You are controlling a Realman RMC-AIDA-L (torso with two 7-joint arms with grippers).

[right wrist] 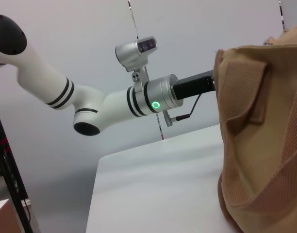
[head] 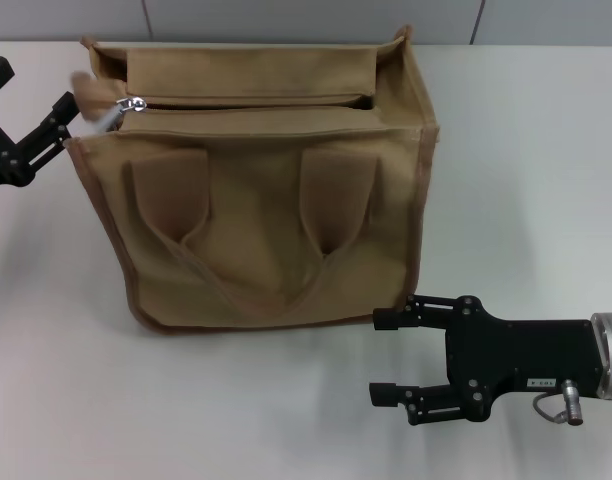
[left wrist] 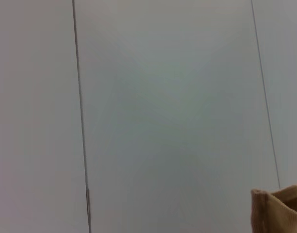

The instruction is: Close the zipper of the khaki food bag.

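Left claw [head: 74, 112] sits at the far-left upper corner of the khaki food bag [head: 266, 200], its black fingers reaching toward the silver pull tab [head: 129, 105]; the area at the tab is blurred, but the fingers are open beside it, not closed on it. The zipper [head: 246, 101] runs along the bag's top panel from the tab at the left end to the right end, where a dark gap shows under the flap. The bag stands upright in the middle of the white tabletop [head: 526, 150], handles hanging down its near face. Right claw [head: 386, 357] rests low near the bag's right front corner, apart from it, fingers spread wide and holding nothing.
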